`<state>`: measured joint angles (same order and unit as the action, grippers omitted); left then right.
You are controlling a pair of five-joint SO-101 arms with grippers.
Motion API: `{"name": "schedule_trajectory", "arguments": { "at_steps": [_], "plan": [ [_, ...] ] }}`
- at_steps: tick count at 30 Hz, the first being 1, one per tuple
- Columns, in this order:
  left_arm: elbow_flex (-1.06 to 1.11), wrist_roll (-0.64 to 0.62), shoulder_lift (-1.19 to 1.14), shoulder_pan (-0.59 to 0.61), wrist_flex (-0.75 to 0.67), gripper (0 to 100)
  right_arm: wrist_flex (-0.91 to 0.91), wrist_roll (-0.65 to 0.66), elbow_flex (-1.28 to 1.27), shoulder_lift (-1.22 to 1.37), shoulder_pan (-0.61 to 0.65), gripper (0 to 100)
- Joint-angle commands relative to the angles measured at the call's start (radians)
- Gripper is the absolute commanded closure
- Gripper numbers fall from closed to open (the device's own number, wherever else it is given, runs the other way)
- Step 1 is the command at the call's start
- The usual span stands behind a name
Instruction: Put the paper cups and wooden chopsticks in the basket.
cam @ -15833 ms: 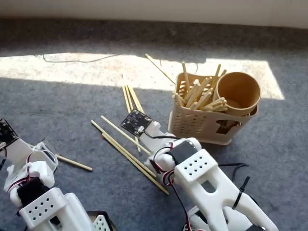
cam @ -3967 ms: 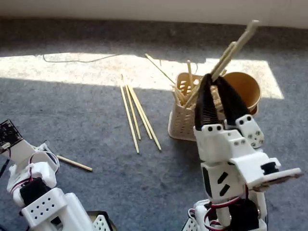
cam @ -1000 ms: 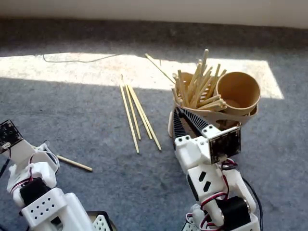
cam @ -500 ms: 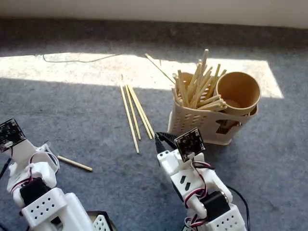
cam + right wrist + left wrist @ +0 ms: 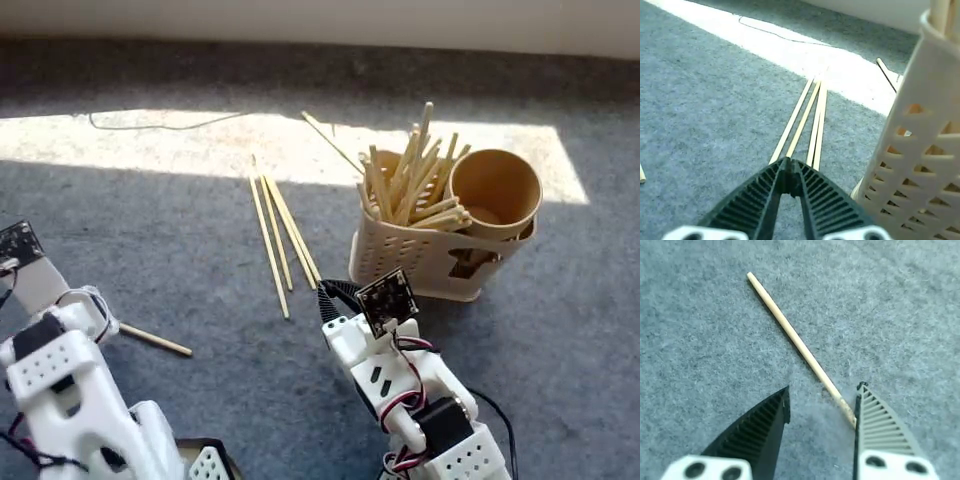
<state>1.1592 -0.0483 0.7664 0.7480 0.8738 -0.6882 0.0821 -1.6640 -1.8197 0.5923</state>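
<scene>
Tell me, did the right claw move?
Yes. The right claw has moved up a little beside the cream slotted plastic basket, towards the loose wooden chopsticks.

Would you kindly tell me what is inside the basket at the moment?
The basket holds a bundle of wooden chopsticks standing up out of it and a paper cup beside them. Its wall hides their lower parts and the basket's floor.

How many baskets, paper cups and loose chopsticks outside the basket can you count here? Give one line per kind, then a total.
Basket: 1
Paper cup, standing in the basket: 1
Loose chopsticks on the carpet: 6 (four bunched together, one by the left gripper, one behind the basket)
Total: 8
</scene>
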Motion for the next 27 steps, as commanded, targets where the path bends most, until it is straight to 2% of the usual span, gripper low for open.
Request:
{"name": "schedule_trajectory", "arguments": {
  "at_steps": [1,4,7,13,18,27],
  "plan": [
    [-0.185,-0.031,-0.3,-0.018,-0.02,79,0.024,0.003,-0.004,-0.015,0.01,99.3],
    [-0.309,-0.057,-0.496,-0.016,-0.017,79,0.025,0.006,-0.039,-0.015,0.012,99.3],
    [-0.432,-0.058,-0.659,-0.016,0.043,79,0.025,0.008,-0.059,-0.015,0.038,99.3],
    [-0.61,-0.06,-0.878,-0.004,0.117,80,0.025,0.008,-0.061,-0.015,0.081,99.3],
    [-0.679,-0.054,-0.951,-0.012,0.16,90,0.025,0.008,-0.061,-0.015,0.081,99.3],
    [-0.679,-0.054,-0.955,-0.013,0.161,91,0.025,0.005,-0.064,-0.015,0.081,99.3]
  ]
}}
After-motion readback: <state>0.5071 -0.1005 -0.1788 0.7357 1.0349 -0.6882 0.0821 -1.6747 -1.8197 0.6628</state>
